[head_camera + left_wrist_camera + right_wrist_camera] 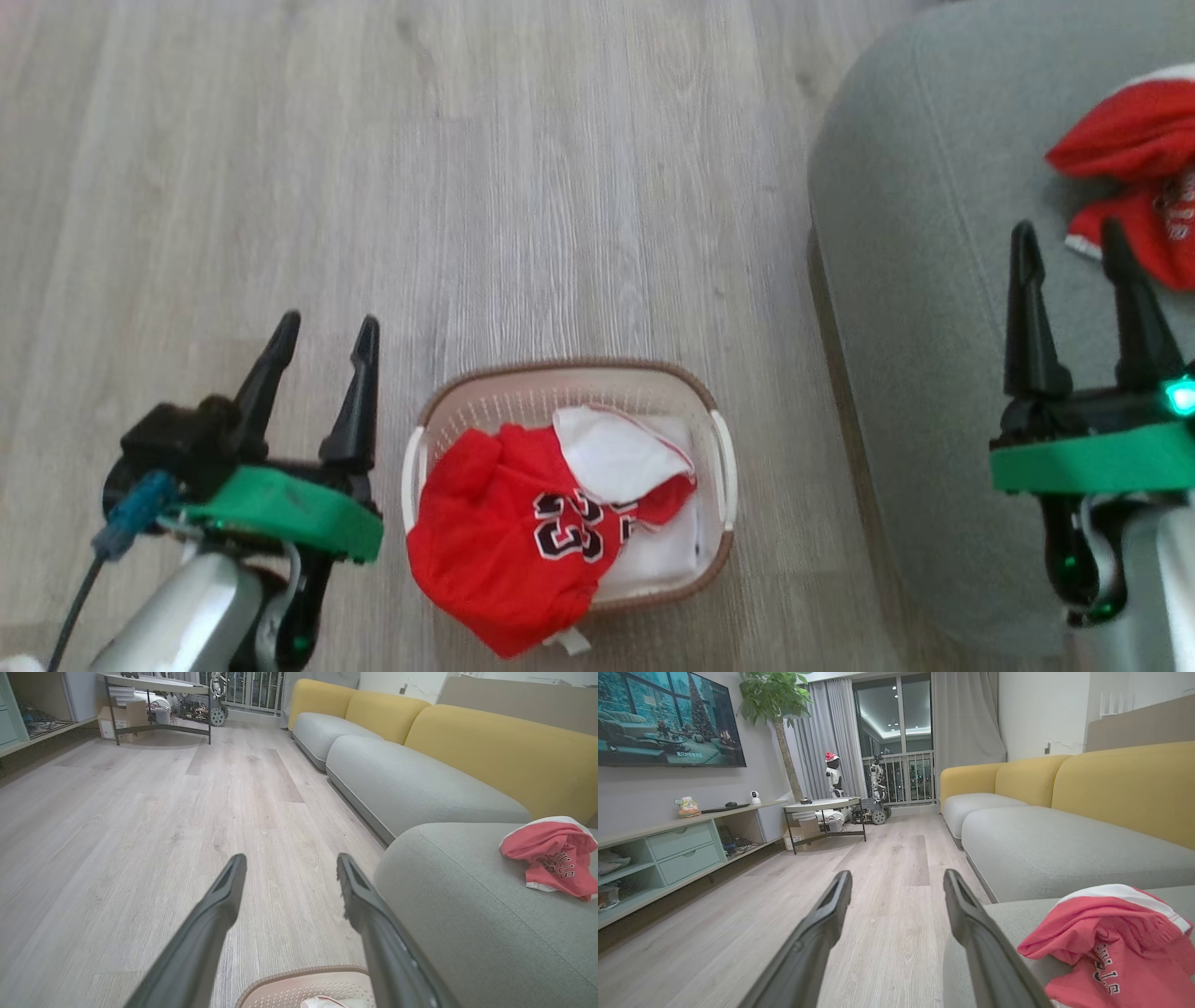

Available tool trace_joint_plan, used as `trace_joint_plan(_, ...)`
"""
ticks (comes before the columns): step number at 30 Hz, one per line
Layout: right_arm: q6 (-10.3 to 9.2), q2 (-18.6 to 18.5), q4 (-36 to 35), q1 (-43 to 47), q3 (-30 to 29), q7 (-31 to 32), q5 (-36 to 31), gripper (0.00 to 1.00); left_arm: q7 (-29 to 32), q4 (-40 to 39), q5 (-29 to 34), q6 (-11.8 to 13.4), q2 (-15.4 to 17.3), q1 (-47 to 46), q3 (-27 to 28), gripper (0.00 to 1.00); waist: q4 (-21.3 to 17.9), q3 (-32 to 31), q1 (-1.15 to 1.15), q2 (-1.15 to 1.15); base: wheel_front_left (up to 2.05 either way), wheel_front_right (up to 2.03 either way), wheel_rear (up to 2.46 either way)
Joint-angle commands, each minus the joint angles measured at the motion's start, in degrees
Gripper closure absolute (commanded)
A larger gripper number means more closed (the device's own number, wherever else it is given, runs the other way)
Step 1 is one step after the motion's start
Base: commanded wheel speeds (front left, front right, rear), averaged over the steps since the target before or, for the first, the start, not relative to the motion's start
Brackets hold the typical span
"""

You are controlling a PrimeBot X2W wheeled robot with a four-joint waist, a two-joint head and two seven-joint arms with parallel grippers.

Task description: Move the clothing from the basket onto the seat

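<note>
On the pale wood floor [467, 187], between the robot's two grippers, sits the basket [560, 387]. A red jersey [504, 532] is heaped inside it, black number and white lining showing, one fold spilling over the near rim. White cloth beneath it may be a further garment; that cannot be told. To the right, near the basket, is the grey-green seat [915, 280], and towards its far right lies a second jersey [1134, 140], crumpled, red with white trim. So the task reads as partly done: one piece is on the seat, and at least one is left in the basket. The left gripper [329, 325] hovers over the floor just left of the basket, fingers spread wide and holding nothing. The right gripper [1067, 229] hovers over the seat, close beside the second jersey, fingers likewise wide apart and empty. What is left, by the look of it, is to reach into the basket, lift the red jersey and carry it across to the seat.
</note>
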Motion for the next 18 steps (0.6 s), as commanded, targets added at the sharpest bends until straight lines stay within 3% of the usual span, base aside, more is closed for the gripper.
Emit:
trace_joint_plan(1,-0.02,-0.9,-2.2,-2.6,1.0,-0.7,-0.7,0.0,0.0,-1.0,0.6,-0.5,1.1,-3.7,2.3,0.0,-0.7,3.2,0.0,0.0,0.0,0.0,0.0)
trace_joint_plan(18,-0.02,0.1,-3.9,-10.5,0.4,-2.0,-2.5,0.0,-0.3,4.2,2.6,-5.2,-1.7,-15.7,0.3,0.0,-1.8,17.4,0.0,0.0,0.0,0.0,0.0)
